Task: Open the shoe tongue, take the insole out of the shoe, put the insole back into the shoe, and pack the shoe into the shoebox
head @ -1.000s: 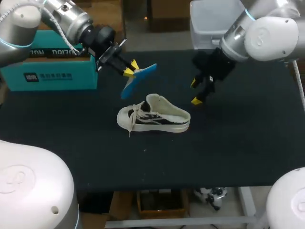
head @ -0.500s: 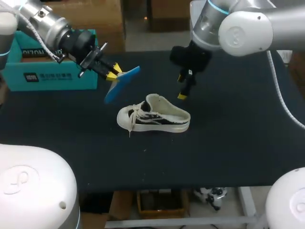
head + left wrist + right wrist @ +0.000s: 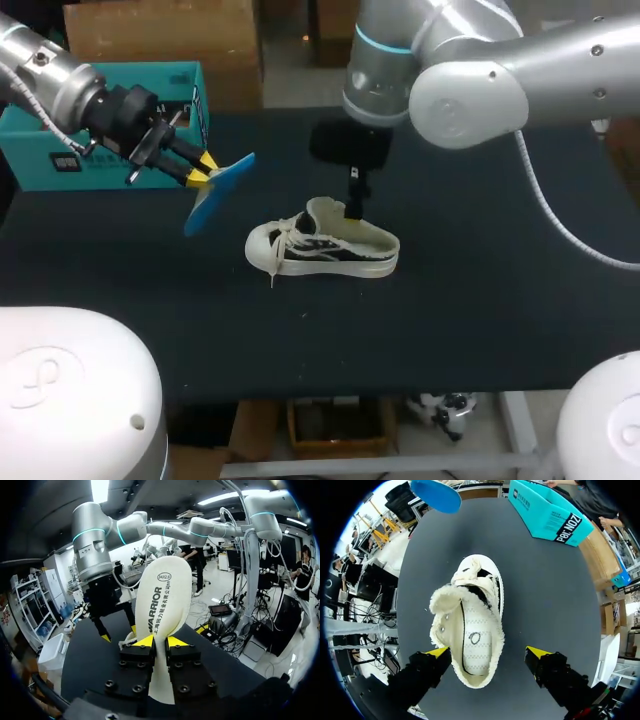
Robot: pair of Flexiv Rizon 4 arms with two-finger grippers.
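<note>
The left tool is clamped on the blue insole, held in the air near the teal shoebox, its pale top face fully visible only in the left wrist view, while the right wrist view shows the right tool spread wide and empty over the heel of the shoe on the worktop.

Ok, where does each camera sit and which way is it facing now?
Head: above and behind, looking down on the table; left arm holds the insole, right arm over the shoe.
Left wrist: along left jaws, shut on the insole; right arm beyond.
Right wrist: straight down into the shoe, between open right jaws.
Shared: insole in all three.
</note>
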